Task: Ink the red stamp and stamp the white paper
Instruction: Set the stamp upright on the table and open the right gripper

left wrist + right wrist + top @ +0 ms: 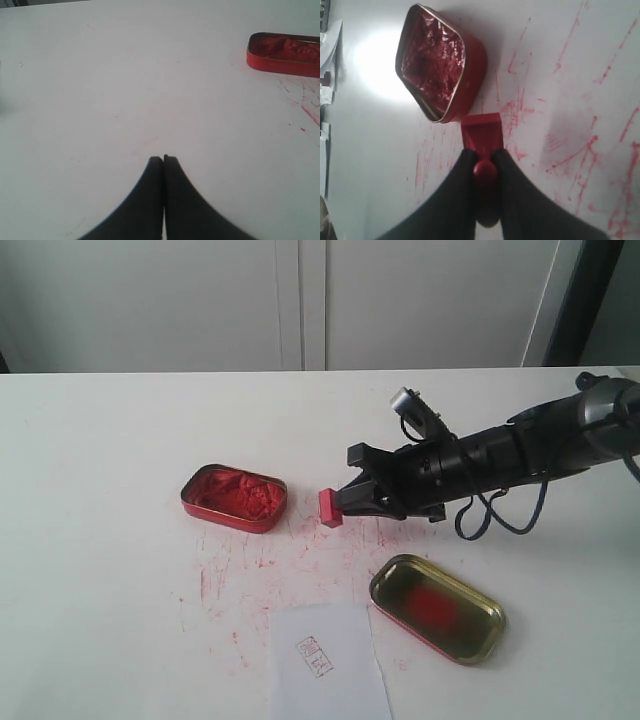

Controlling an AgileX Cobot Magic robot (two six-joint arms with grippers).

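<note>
My right gripper (345,502) is shut on the red stamp (331,508), holding it by its knob a little above the table, just right of the open tin of red ink paste (234,498). In the right wrist view the stamp's square base (481,131) sticks out past the fingertips (466,159), close beside the ink tin (439,61). The white paper (330,665) lies at the front edge and bears a small red print. My left gripper (163,159) is shut and empty over bare table; the ink tin (285,53) lies off to one side of it.
A gold tin lid (437,606) with a red smear lies right of the paper. Red ink streaks (260,570) mark the tabletop between the tin and the paper. White cabinet doors stand behind the table's far edge.
</note>
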